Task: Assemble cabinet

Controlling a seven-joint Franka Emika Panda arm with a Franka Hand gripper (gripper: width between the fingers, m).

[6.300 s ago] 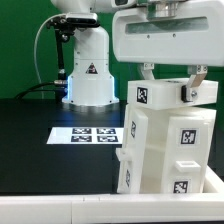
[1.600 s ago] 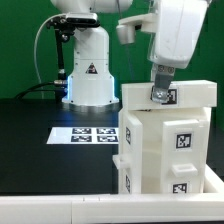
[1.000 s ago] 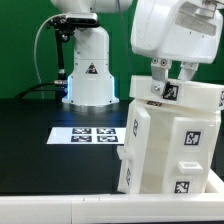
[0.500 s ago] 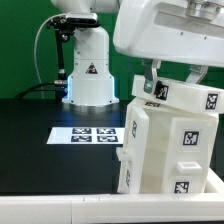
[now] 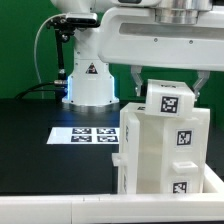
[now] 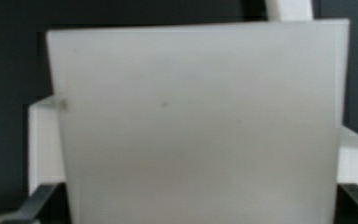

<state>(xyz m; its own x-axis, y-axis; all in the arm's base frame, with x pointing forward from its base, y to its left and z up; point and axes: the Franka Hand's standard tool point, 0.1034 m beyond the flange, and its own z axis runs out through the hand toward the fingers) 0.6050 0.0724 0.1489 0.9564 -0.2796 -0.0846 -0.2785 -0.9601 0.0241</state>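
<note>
You have the cabinet [image 5: 165,140] nearly built: it stands on the black bench [image 5: 40,130], at about 4 o'clock in the exterior view, just beside the marker board [image 5: 85,134]. The claw [image 5: 165,85] straddles the top block [image 5: 170,100], though you cannot tell if it is squeezing. Seating that block looks like what is left.

Your arm's wrist and hand block fill the top of the exterior view, held level directly above the cabinet [image 5: 165,150]. The gripper [image 5: 166,88] points straight down, its two fingers spread wide apart, one finger [image 5: 136,82] at each side of the cabinet's uppermost block. Whether the pads actually press the block's sides, you cannot tell. The arm's base [image 5: 88,75] stands upright well behind the cabinet.
</note>
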